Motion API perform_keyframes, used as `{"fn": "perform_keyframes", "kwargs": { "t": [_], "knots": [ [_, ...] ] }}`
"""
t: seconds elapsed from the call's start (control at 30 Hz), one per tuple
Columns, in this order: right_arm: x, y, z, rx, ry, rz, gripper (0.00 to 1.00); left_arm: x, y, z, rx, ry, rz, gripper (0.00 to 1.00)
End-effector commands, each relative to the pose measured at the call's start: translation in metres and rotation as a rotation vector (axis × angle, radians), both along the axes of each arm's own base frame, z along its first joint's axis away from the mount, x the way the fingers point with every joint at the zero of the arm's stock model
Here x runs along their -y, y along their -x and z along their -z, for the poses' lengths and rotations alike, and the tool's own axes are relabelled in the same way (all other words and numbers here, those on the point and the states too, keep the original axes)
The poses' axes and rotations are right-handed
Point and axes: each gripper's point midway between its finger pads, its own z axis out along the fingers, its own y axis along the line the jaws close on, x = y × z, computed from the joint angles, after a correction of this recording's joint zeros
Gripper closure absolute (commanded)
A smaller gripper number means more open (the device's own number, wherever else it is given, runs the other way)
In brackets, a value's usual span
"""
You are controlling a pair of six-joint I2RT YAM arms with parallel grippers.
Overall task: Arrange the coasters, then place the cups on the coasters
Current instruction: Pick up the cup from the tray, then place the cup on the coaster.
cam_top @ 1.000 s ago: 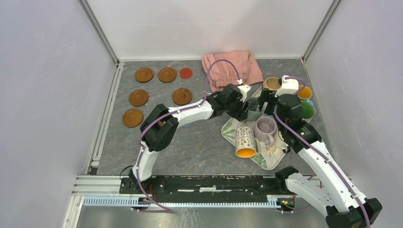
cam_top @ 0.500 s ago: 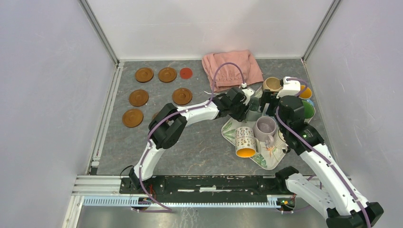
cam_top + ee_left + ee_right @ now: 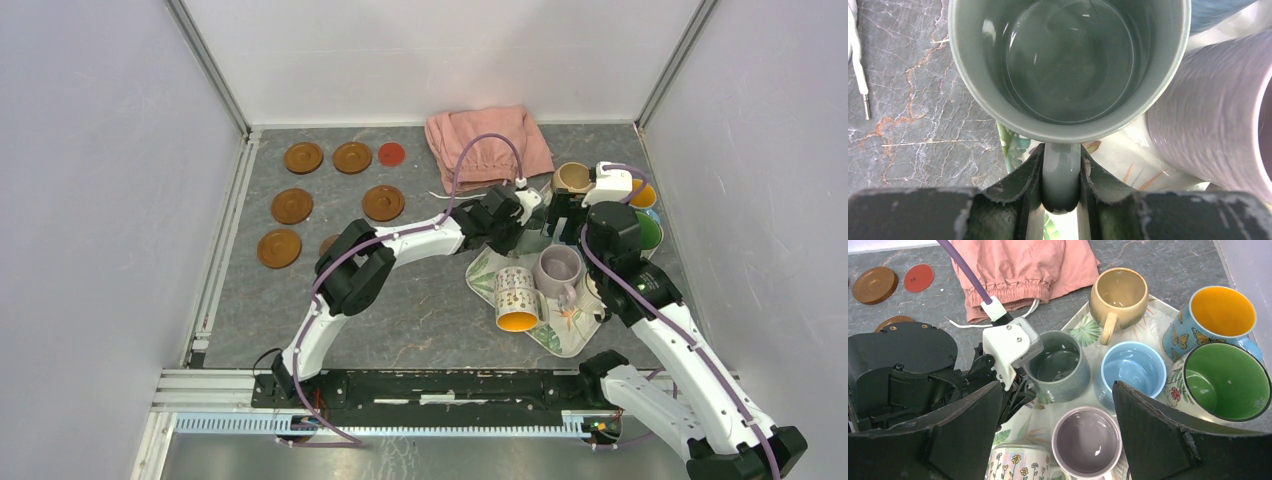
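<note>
Grey marbled table (image 3: 420, 300), white enclosure walls on three sides

Item: grey-green mug (image 3: 1068, 65), upright at the ten o'clock edge of the leaf-patterned tray (image 3: 560, 335), which sits at three o'clock of the table

Left gripper (image 3: 1060, 187): clenched on the mug's handle (image 3: 1060, 175), one finger on each side of the loop

Right gripper (image 3: 1057, 390): jaws spread wide, holding nothing, hovering above the tray

Neighbours on tray: lilac mug (image 3: 1087, 440) close at five o'clock of the item; light blue mug (image 3: 1133, 367) at three o'clock; beige mug (image 3: 1118, 295) at one o'clock; butterfly mug (image 3: 1220, 312) and green-lined mug (image 3: 1225, 380) beyond; flowered mug (image 3: 518, 298) lying on its side

Brown coasters (image 3: 303, 157) and a red coaster (image 3: 391, 153): laid out at ten to eleven o'clock of the table, none bearing a cup yet

Pink cloth (image 3: 485, 140): twelve o'clock

Handling, as judged: glazed ceramic, stiff, fairly heavy, slick, likely to chip on a knock. A handle grip may let the body swing, so lift straight up, clear of the lilac mug

Markings: no brand legible. The red coaster carries a small mark, too small to read
</note>
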Motion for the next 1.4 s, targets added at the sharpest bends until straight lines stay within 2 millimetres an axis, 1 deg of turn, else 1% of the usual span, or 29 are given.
{"fn": "perform_keyframes", "kwargs": {
  "t": [0.0,0.03,0.2,0.33,0.47,0.63,0.73,0.83,0.97,1.0,1.13,1.27,1.37],
  "knots": [
    [0.001,0.002,-0.006,0.015,0.013,-0.007,0.12,0.003,-0.035,-0.057,0.193,0.056,-0.034,0.98],
    [0.001,0.002,-0.006,0.017,0.013,-0.006,0.12,0.003,-0.035,-0.062,0.200,0.066,-0.036,0.98],
    [0.002,0.002,-0.012,0.027,0.011,-0.003,0.11,0.005,-0.037,-0.101,0.253,0.159,-0.059,0.98],
    [0.003,0.002,-0.015,0.037,0.012,-0.002,0.11,0.000,-0.041,-0.130,0.296,0.223,-0.112,0.98],
    [0.004,0.002,-0.014,0.037,0.019,0.000,0.11,-0.009,-0.045,-0.155,0.334,0.250,-0.145,0.98],
    [0.004,0.003,-0.017,0.042,0.017,0.003,0.10,-0.027,-0.055,-0.175,0.376,0.257,-0.221,0.98],
    [0.001,0.001,-0.016,0.037,0.019,-0.015,0.10,-0.047,-0.067,-0.183,0.390,0.261,-0.291,0.98],
    [-0.003,0.000,-0.012,0.022,0.026,-0.037,0.09,-0.077,-0.087,-0.193,0.407,0.267,-0.391,0.98],
    [-0.008,-0.002,-0.004,0.008,0.034,-0.063,0.08,-0.133,-0.121,-0.205,0.419,0.279,-0.552,0.98],
    [-0.009,-0.002,-0.002,0.003,0.036,-0.069,0.08,-0.155,-0.132,-0.204,0.426,0.268,-0.604,0.98],
    [-0.016,-0.004,0.006,-0.015,0.039,-0.105,0.04,-0.218,-0.160,-0.206,0.454,0.240,-0.752,0.98],
    [-0.024,-0.005,0.013,-0.029,0.034,-0.144,0.02,-0.275,-0.180,-0.201,0.477,0.188,-0.863,0.98],
    [-0.029,-0.006,0.019,-0.036,0.028,-0.167,0.02,-0.314,-0.193,-0.202,0.496,0.165,-0.938,0.98]
  ]
}}
